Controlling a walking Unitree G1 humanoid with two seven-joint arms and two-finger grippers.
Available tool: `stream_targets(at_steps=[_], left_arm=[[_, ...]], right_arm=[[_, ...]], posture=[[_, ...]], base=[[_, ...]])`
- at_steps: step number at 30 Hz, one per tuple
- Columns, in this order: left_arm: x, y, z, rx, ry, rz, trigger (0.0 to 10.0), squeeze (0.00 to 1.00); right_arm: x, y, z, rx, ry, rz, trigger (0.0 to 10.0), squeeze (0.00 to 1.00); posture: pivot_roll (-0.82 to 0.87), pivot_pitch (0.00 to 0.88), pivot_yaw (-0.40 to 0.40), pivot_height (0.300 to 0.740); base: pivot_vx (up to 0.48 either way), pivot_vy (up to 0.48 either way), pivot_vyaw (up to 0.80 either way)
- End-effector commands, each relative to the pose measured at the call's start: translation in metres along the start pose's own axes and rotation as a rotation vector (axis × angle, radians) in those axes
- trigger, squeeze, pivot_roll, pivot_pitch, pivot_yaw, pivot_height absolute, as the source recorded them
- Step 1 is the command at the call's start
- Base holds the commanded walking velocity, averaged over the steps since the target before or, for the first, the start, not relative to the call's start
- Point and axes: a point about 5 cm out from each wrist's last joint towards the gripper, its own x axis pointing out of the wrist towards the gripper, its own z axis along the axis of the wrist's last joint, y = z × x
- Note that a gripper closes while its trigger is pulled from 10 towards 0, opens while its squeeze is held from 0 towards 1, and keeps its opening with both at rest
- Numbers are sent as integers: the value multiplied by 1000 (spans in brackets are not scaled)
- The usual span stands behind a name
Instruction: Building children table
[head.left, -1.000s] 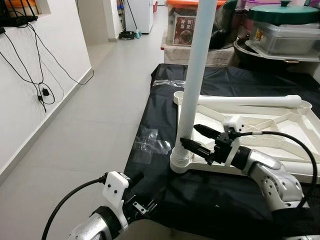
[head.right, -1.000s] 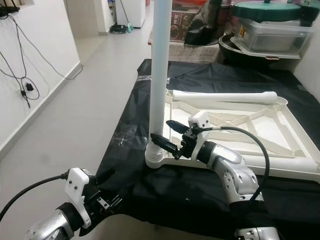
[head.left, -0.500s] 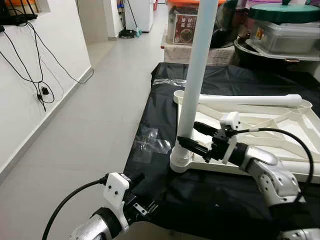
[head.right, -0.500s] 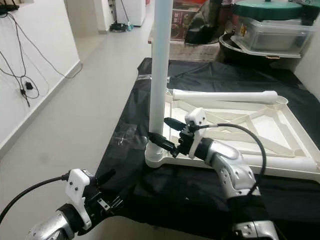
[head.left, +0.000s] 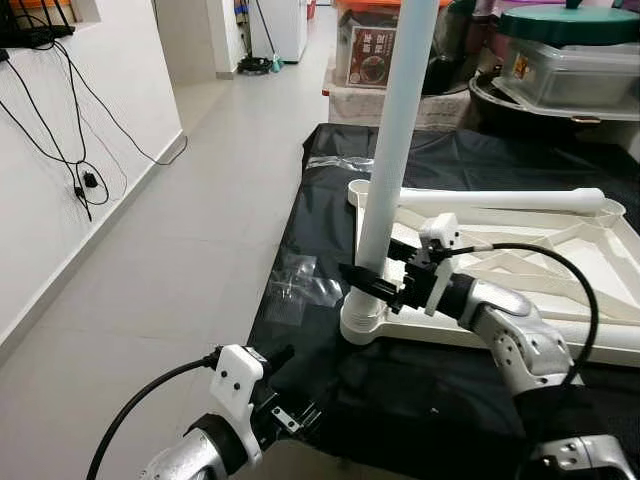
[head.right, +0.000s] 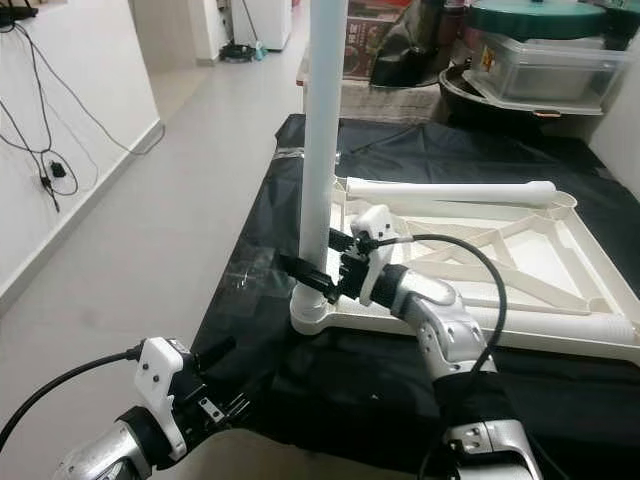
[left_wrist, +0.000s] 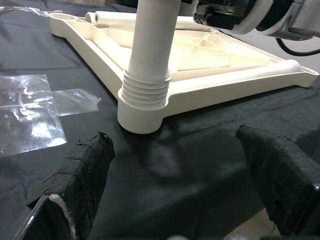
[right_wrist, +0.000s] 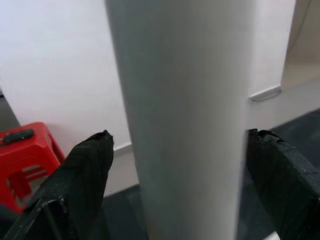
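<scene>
Two pincers are in view. The right pincer (head.left: 372, 272) reaches to the upright white table leg (head.left: 392, 150), its black fingers (right_wrist: 82, 175) spread wide on either side of the leg, low down just above the threaded collar; contact cannot be made out. The leg stands in the corner socket of the upside-down white children's table top (head.left: 560, 245), which lies on a black sheet (head.left: 420, 390) on the work table. A second leg (head.left: 500, 200) lies along the top's far edge. The left pincer (left_wrist: 175, 165) hovers low at the sheet's near edge, fingers wide apart, holding nothing. Clear plastic wrap (head.left: 300, 290) lies beside the socket corner.
</scene>
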Motion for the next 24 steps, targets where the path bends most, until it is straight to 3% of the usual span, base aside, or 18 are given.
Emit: stream_targets(at_steps=[1,24], left_arm=[[-1,-2,-2,4,12,-1,10000,0],[-1,-5,-3,1,15,-9,10000,0]], right_arm=[[4,0,0,-8,4,6,10000,0],[18,-2,5,-3,-21,9,10000,0]], posture=[[66,91,-47,740],[68,78,-54,740]], base=[[0,0,0],[0,0,0]])
